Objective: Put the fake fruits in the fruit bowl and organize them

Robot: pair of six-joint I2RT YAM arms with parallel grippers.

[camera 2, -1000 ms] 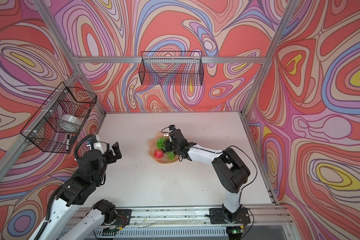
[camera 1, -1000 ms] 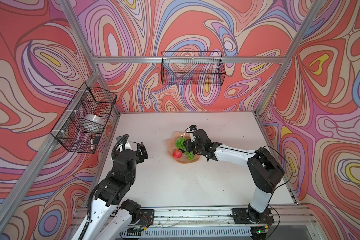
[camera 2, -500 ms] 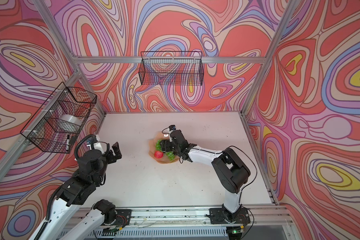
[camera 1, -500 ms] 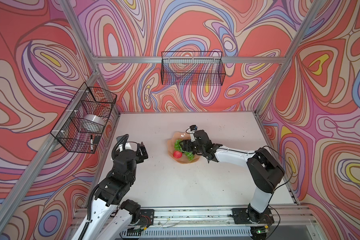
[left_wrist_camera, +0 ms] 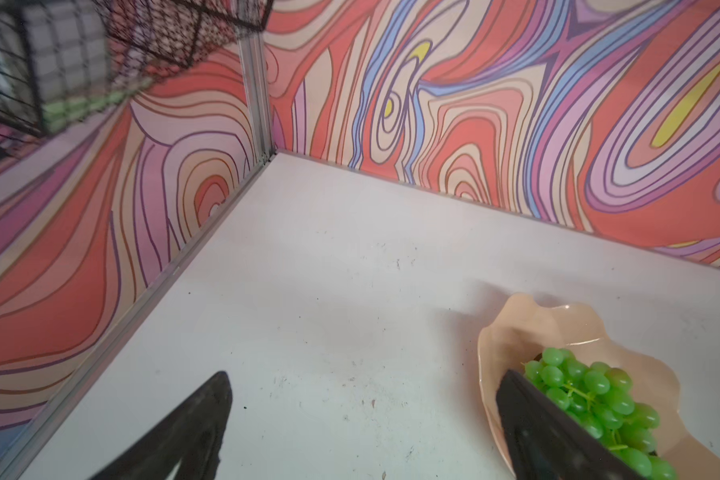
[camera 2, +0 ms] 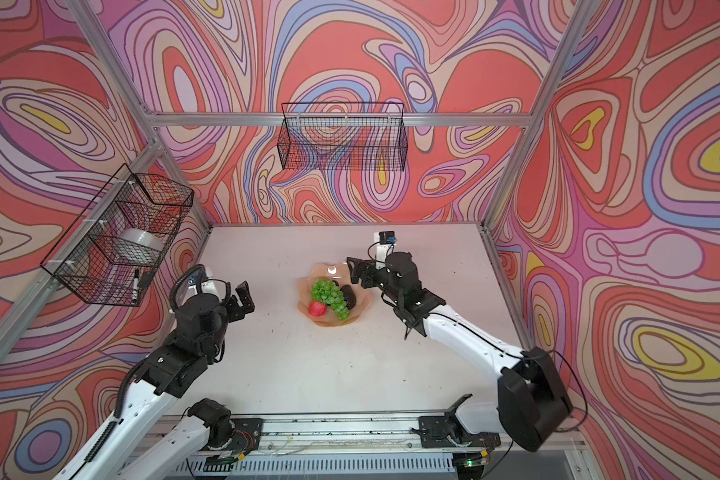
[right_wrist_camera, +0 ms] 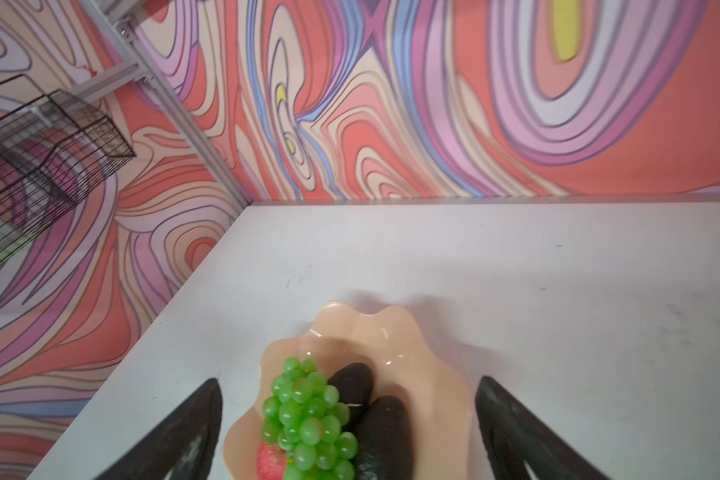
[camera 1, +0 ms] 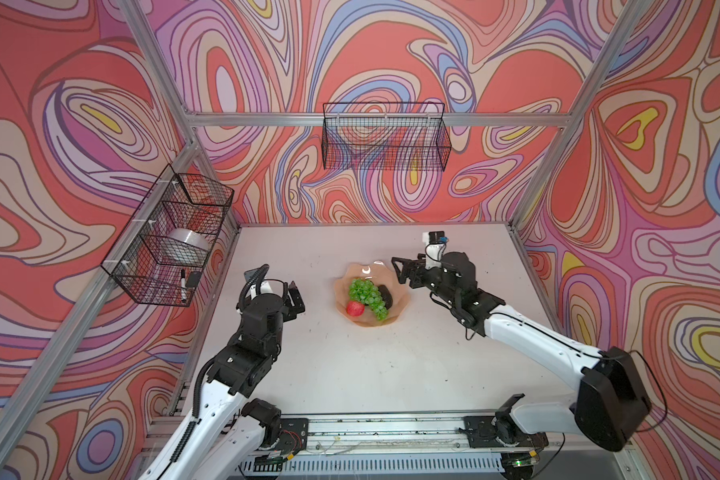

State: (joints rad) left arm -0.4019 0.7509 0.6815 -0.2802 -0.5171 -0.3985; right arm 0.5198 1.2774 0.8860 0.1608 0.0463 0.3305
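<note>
Right wrist view shows apple (right_wrist_camera: pixel 271 459), grapes (right_wrist_camera: pixel 308 415) and two avocados (right_wrist_camera: pixel 385 440) inside the fruit bowl (right_wrist_camera: pixel 391 316) at lower centre; right gripper (right_wrist_camera: pixel 348 381) and left gripper (left_wrist_camera: pixel 364 374) stand open, empty, so only small tidying or retreat seems left.

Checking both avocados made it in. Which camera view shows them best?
The right wrist view: the two avocados lie side by side beside the grapes. Both top views show them small, partly under the grapes; the left wrist view hides them almost wholly.
</note>
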